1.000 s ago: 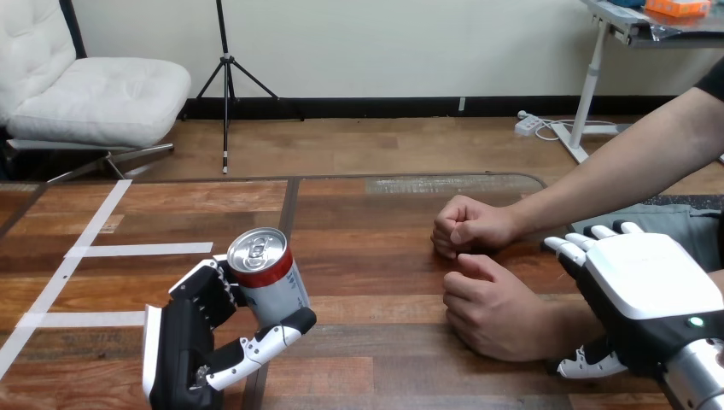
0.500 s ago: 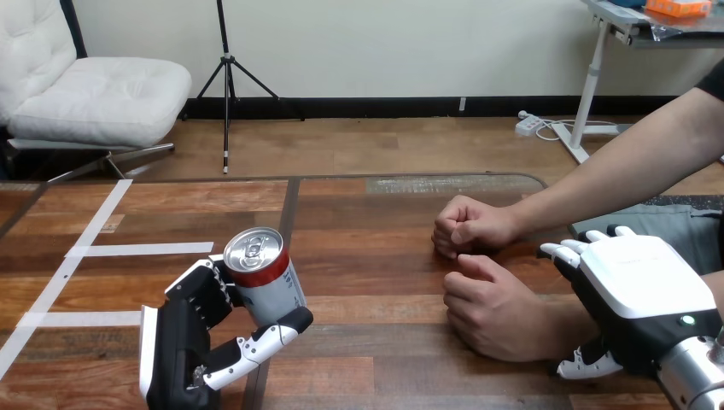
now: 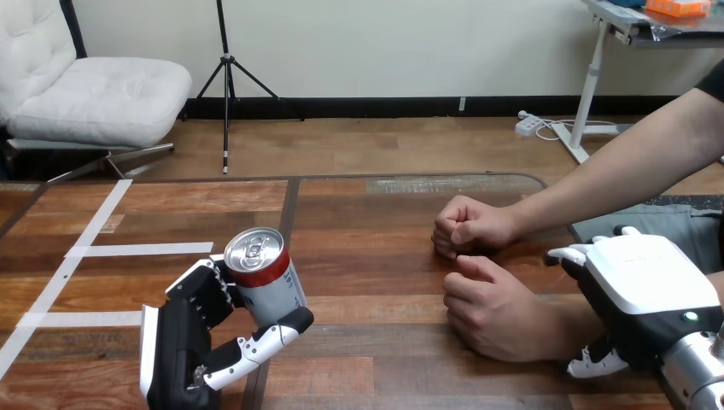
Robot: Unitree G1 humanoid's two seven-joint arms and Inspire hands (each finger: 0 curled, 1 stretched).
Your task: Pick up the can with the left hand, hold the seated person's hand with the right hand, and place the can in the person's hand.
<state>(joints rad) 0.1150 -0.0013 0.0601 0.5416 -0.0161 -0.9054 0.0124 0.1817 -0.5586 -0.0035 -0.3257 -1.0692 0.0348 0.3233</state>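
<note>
The can (image 3: 266,278) sat in the left hand (image 3: 183,342), above the near left of the table (image 3: 376,213). Right of centre, the person's far hand (image 3: 470,226) lay behind the person's near hand (image 3: 491,312). The right hand (image 3: 649,290) was at the near hand's wrist.

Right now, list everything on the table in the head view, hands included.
can: one, silver with a red top band, tilted in the left hand
tape strips: several, white, on the table's left part
table: one, brown wood
person's far hand: one, fisted, on the table, right of centre
person's near hand: one, fisted, just in front of it
left hand: one, black and white, curled round the can
right hand: one, white-backed, over the person's near forearm
</note>
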